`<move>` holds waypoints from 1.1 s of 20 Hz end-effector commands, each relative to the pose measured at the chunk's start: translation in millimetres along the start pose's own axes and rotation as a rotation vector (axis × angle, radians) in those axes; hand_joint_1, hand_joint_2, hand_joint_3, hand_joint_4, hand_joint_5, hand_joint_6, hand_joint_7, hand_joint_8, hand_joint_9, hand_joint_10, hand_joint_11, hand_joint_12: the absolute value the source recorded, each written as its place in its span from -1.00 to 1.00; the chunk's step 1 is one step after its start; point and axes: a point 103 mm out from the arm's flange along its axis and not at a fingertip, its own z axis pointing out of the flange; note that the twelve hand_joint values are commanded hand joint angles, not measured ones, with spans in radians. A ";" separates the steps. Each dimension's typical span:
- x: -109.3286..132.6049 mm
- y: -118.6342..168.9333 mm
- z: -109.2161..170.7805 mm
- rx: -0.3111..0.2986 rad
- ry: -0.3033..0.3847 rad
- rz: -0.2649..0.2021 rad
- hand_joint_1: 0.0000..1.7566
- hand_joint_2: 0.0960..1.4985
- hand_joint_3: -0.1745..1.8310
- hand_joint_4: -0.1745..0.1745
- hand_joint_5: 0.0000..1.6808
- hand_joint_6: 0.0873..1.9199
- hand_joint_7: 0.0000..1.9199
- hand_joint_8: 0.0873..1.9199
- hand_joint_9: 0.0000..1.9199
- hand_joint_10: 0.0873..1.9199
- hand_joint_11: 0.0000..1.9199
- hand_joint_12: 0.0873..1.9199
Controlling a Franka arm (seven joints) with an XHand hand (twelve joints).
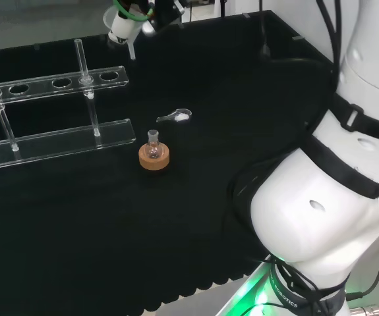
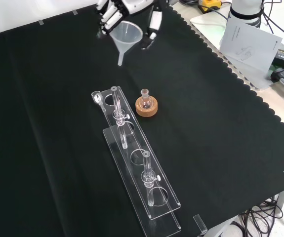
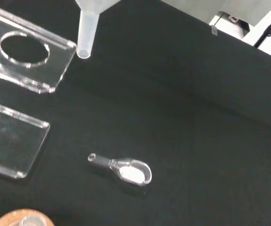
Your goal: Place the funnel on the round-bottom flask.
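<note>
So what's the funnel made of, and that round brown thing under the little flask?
The funnel looks like cloudy whitish plastic, since its wall is milky, not clear. The ring under the flask looks like cork: tan, matte and grainy. The flask seems to be clear glass.

Funnel (image 3: 89, 23) top cut off (wrist view)
</note>
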 end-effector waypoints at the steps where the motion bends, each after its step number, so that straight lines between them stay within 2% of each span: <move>1: 5.4 -51.6 21.9 0.011 0.009 0.020 -0.18 -0.02 -0.33 -0.26 -0.30 -0.80 -0.13 -0.27 0.20 -0.56 -0.34 0.27; 11: 19.7 -72.2 63.1 0.064 0.015 0.013 -0.19 -0.02 -0.33 -0.26 -0.31 -0.78 -0.14 -0.26 0.19 -0.55 -0.36 0.27; 22: 31.5 -55.1 95.1 0.106 0.056 -0.022 -0.19 -0.02 -0.33 -0.25 -0.33 -0.73 -0.16 -0.25 0.17 -0.53 -0.38 0.29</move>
